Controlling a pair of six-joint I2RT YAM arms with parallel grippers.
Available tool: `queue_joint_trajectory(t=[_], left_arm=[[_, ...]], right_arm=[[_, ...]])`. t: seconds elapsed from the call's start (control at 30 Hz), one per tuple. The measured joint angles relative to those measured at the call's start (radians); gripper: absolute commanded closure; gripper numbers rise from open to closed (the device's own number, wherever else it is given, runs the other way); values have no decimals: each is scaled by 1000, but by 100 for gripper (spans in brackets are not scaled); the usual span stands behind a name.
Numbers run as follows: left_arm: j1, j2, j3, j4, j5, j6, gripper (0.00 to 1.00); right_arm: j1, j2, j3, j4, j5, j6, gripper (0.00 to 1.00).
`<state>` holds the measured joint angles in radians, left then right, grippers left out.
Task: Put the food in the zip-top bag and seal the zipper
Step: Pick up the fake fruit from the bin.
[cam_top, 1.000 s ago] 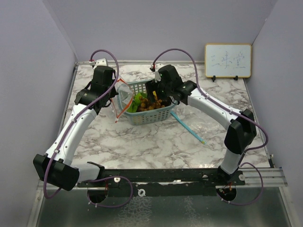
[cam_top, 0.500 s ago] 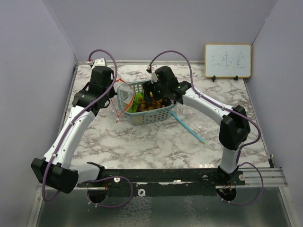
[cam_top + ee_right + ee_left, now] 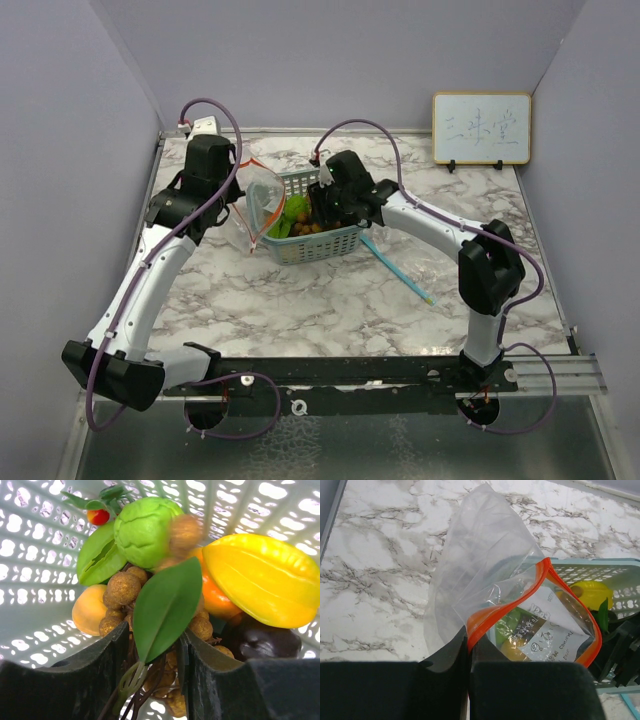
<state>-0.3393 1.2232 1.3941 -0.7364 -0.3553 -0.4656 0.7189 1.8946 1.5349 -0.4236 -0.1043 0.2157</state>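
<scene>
Marble tabletop (image 3: 330,300) w/ basket (image 3: 315,246); right end effector (image 3: 322,210) part-hides food (image 3: 291,214).

**Table top and the items resting on it**
The marble-pattern table (image 3: 330,290) carries a pale teal mesh basket (image 3: 322,246) toward its rear middle. A thin blue stick (image 3: 400,270) lies flat just right of the basket, and a small whiteboard (image 3: 481,128) stands at the far right corner. The zip-top bag (image 3: 258,205) hangs left of the basket; contact with the table cannot be confirmed.
</scene>
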Motion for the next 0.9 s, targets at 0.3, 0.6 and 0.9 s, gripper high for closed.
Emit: queue_joint_trajectory(t=[0.3,0.6,0.9], left_arm=[[0,43,183,-53,1,-9,100],[0,143,266,-50,39,-11,100],[0,237,319,-50,82,-21,100]], right_arm=[[-9,-48,114,-42,22,-2,98],[-152,-286,217,-30,-78,51,98],[-177,-316,257,142,-520,158,98]])
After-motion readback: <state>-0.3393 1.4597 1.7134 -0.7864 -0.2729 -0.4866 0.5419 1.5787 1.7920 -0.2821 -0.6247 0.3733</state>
